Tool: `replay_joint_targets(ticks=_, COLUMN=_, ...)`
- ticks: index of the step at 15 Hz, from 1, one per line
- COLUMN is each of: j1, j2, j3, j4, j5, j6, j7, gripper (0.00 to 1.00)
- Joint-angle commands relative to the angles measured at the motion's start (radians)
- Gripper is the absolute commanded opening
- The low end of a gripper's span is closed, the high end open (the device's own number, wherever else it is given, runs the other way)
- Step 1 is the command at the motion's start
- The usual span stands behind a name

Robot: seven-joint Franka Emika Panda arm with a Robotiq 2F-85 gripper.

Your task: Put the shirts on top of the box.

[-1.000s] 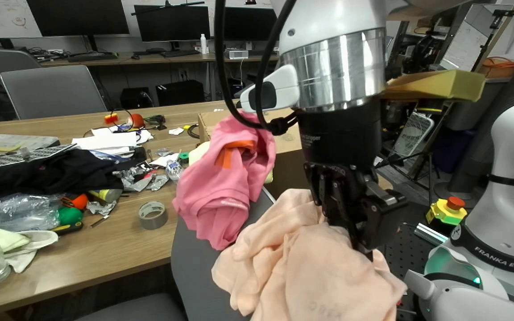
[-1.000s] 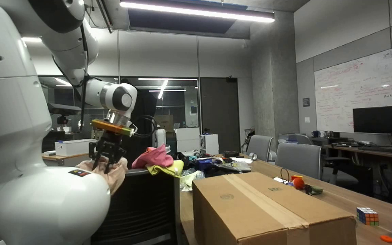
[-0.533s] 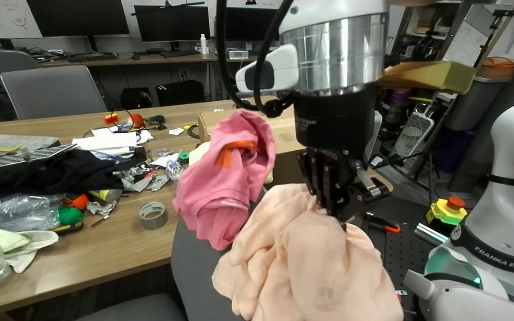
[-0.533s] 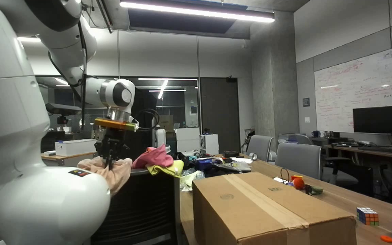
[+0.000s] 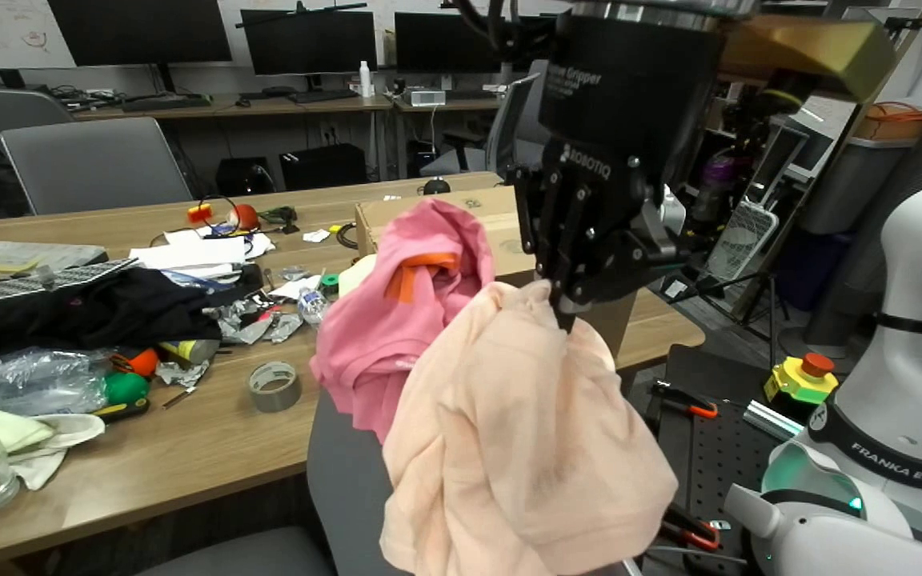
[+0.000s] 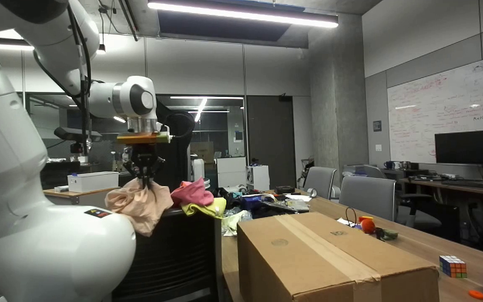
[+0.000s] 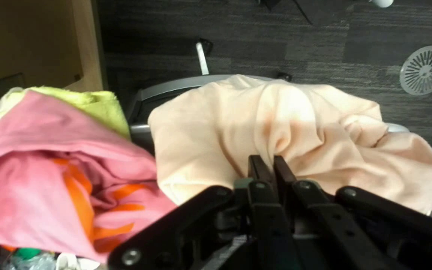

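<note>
The fingers [image 7: 258, 168] are nearly together, pinching a fold of the peach shirt [image 5: 501, 424], which hangs below them in loose folds. Just beside it, the pink shirt [image 5: 385, 336] lies draped over the chair [image 5: 341, 480]. The cardboard box [image 6: 308, 247] stands on the table [image 5: 213, 456], apart from the peach shirt.

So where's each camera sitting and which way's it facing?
An exterior view: raised near the chair, facing over the table toward monitors; shows the robot's base and jaws.
An exterior view: beside the arm, facing over the box toward a door; shows arm and jaws.
Wrist view: mounted behind the jaws, facing down at the peach shirt they pinch.
Both exterior views share the peach shirt and box.
</note>
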Motion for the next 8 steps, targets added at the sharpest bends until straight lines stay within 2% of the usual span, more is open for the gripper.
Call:
replay_joint_targets(ticks=1, j1=0.013, j2=-0.094, j3=0.008, j4=-0.038, j5=-0.076, j6=0.084, j7=0.034, gripper=0.04)
replay_joint_targets(ticks=8, j1=-0.027, j2=-0.157, j3=0.027, j4=0.034, j5=-0.287, j6=0.063, j7=0.128, gripper=0.04)
